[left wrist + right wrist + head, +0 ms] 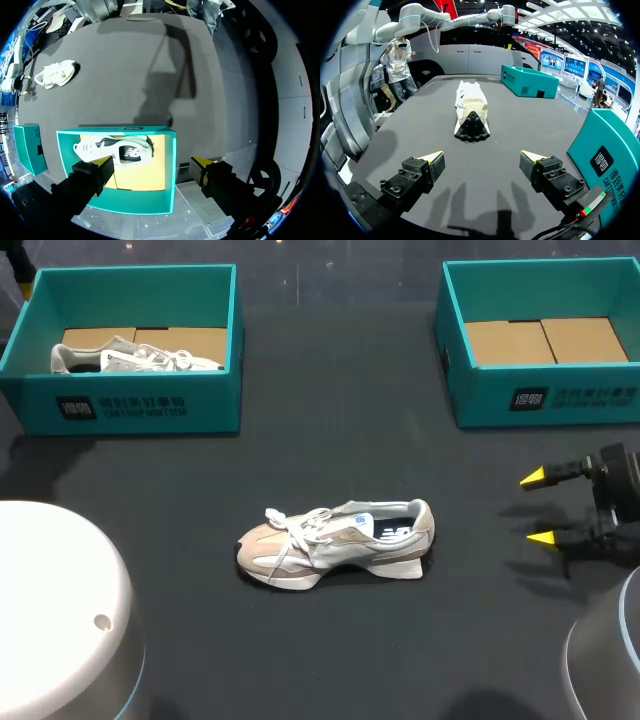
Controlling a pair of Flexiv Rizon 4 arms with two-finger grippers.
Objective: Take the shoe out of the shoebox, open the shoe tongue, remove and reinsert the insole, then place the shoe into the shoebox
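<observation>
A beige and white shoe [335, 543] lies on its sole in the middle of the dark table, toe to the left, laces loose, dark insole showing. The right gripper [541, 507] hovers open to its right, yellow tips pointing at the heel. In the right wrist view the shoe [470, 107] lies well ahead of that gripper [482, 155], heel nearest. The left gripper [153, 161] hangs open high above the teal left shoebox [170, 170], which holds a second white shoe [115, 149]. The right shoebox [545, 400] holds only cardboard.
The left shoebox [140, 405] stands at the back left, the right one at the back right. A white rounded part of my left arm [60, 610] fills the front left corner. Bare dark tabletop surrounds the shoe.
</observation>
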